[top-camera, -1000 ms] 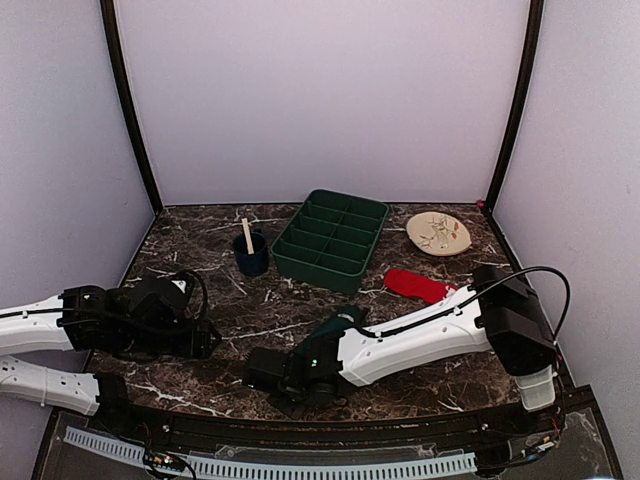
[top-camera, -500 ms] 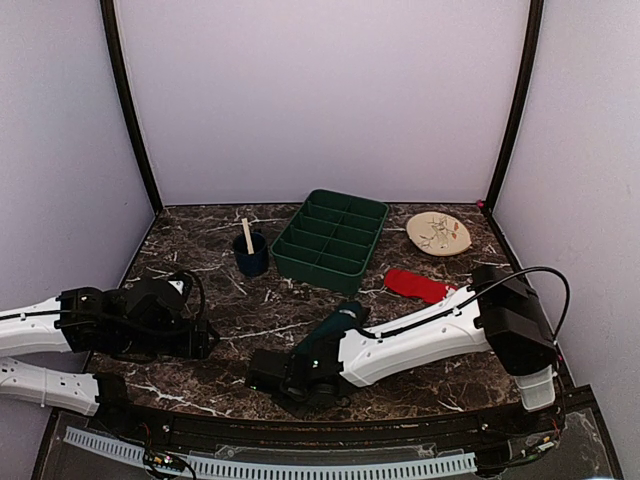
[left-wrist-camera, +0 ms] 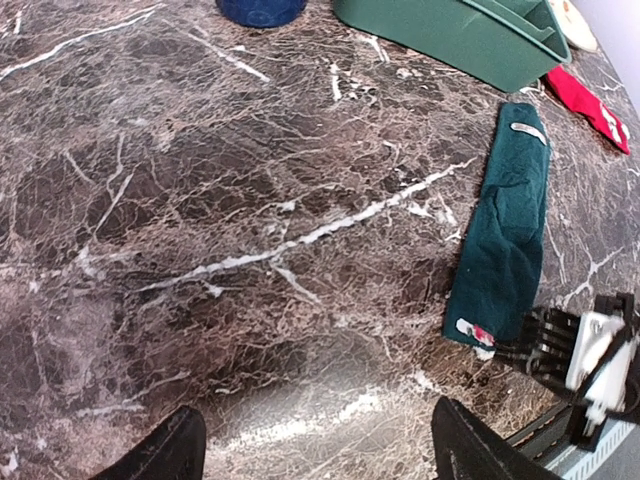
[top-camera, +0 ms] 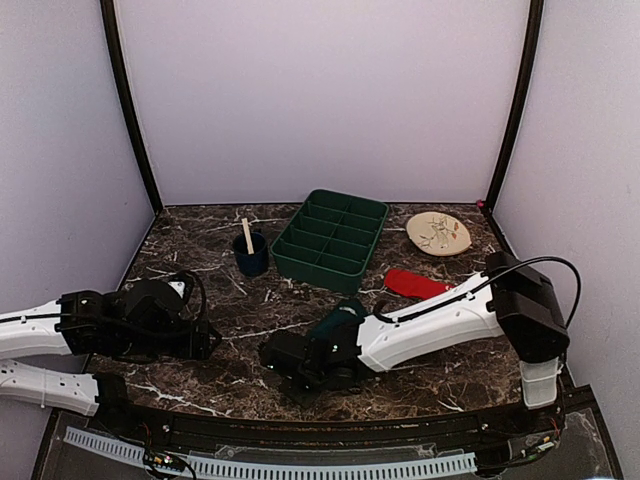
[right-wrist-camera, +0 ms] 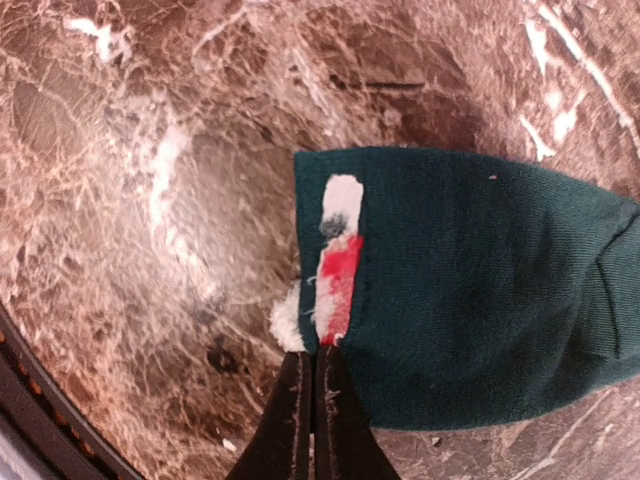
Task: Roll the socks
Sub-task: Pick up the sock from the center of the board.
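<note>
The dark teal-green sock (top-camera: 342,312) (left-wrist-camera: 510,235) (right-wrist-camera: 480,290) lies flat on the marble, its near hem showing a red and white label. My right gripper (top-camera: 318,346) (right-wrist-camera: 313,350) is shut, its fingertips pinching that hem right at the label. The red sock (top-camera: 415,285) (left-wrist-camera: 590,100) lies flat further right, behind the right arm. My left gripper (top-camera: 205,340) (left-wrist-camera: 315,445) stays open low over bare marble to the left of the teal sock, with nothing between its fingers.
A green compartment tray (top-camera: 330,240) (left-wrist-camera: 450,35) stands at the back centre. A dark blue cup (top-camera: 251,255) with a wooden stick is left of it. A patterned plate (top-camera: 438,233) sits at the back right. Walls close three sides.
The right gripper's jaws have closed on the teal sock's near hem, and the right arm has shifted slightly right. The left arm has not moved.
</note>
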`<action>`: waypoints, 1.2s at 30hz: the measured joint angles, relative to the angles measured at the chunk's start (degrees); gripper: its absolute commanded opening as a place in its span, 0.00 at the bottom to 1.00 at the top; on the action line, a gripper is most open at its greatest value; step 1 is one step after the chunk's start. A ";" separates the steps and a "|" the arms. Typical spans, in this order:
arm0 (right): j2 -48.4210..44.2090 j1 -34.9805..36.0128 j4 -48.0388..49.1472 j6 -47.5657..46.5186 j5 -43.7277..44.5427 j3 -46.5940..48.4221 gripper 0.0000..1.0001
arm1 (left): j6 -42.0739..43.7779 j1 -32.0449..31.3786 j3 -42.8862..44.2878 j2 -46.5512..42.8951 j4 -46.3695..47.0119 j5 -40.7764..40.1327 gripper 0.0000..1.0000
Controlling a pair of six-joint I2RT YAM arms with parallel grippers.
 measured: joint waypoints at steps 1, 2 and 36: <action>-0.85 -0.81 0.96 0.07 -2.40 -1.16 0.00 | 0.57 0.00 -0.20 -0.04 0.50 0.17 0.82; -1.64 -1.64 1.84 0.20 -4.87 -2.23 0.00 | 1.36 0.00 -0.44 -0.07 1.27 0.52 0.82; -13.22 -18.82 26.64 21.55 -55.28 -26.03 0.00 | 21.64 -1.05 -4.13 15.87 30.95 27.41 0.85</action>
